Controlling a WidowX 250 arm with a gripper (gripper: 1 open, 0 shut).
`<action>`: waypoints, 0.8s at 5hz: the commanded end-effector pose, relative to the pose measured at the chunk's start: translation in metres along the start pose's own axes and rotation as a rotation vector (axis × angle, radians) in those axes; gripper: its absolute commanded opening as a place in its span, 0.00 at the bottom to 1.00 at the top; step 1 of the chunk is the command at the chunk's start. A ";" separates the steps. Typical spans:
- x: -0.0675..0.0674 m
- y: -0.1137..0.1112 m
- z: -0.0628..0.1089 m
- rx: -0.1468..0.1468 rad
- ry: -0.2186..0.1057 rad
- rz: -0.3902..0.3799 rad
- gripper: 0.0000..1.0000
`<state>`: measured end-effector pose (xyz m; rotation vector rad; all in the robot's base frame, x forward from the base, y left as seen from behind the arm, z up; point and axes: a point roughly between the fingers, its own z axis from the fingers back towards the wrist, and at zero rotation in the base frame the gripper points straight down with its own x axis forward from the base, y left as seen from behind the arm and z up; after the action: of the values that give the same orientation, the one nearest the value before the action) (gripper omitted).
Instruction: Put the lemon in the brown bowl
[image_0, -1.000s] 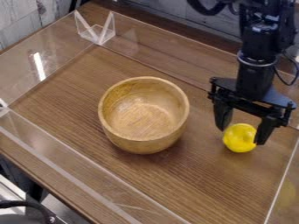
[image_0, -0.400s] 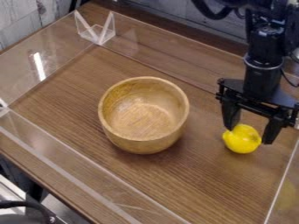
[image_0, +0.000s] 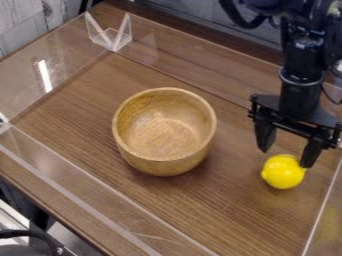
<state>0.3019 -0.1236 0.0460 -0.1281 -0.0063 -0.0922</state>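
The lemon (image_0: 282, 171) is small, glossy and bright yellow, and lies on the wooden tabletop at the right. My gripper (image_0: 289, 146) points down just above and behind it. Its black fingers (image_0: 263, 134) stand open with nothing between them, and the lemon sits below the fingertips, a little nearer the camera. Whether a fingertip touches the fruit I cannot tell. The brown bowl (image_0: 162, 160) is round, thick-walled light wood. It stands empty at the table's middle, to the left of the lemon and the gripper.
Clear acrylic walls (image_0: 54, 70) ring the dark wood table (image_0: 80, 120). A small clear plastic stand (image_0: 110, 30) sits at the back left corner. The table's right edge lies close beyond the lemon.
The lemon has shifted a little toward the camera and to the right, out from between the fingers. The gripper has drifted slightly right and stays open.
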 end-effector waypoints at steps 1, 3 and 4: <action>0.006 -0.006 0.007 -0.015 -0.045 -0.011 1.00; 0.006 -0.005 -0.001 -0.020 -0.047 0.001 1.00; 0.007 -0.004 -0.004 -0.022 -0.050 0.006 0.00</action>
<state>0.3037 -0.1263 0.0344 -0.1435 -0.0232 -0.0795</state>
